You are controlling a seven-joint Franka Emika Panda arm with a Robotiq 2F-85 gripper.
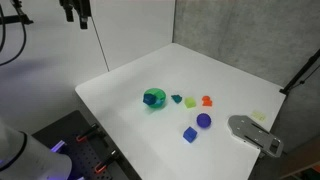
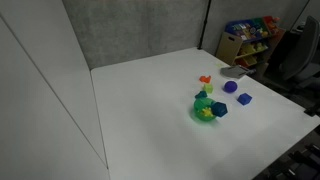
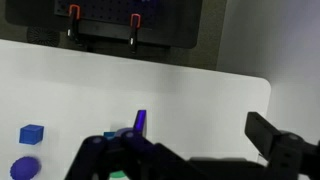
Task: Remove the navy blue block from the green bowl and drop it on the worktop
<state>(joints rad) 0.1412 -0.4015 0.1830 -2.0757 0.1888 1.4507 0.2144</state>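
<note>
The green bowl point(image 1: 157, 101) stands near the middle of the white worktop point(image 1: 130, 85) and shows in both exterior views point(image 2: 203, 114). The navy blue block point(image 1: 151, 97) rests in the bowl, at its rim side point(image 2: 219, 109). My gripper point(image 1: 78, 12) hangs high above the worktop, with the bowl below and to one side. In the wrist view its fingers point(image 3: 200, 130) are wide apart over bare worktop point(image 3: 190, 80) with nothing between them. The bowl is mostly hidden behind the gripper body in that view.
Beside the bowl lie a teal piece point(image 1: 176, 98), a yellow-green piece point(image 1: 190, 101) and an orange piece point(image 1: 207, 100). A violet-blue ball point(image 1: 204, 120) and a brighter blue cube point(image 1: 189, 133) lie nearer the grey device point(image 1: 255, 133) at the table edge.
</note>
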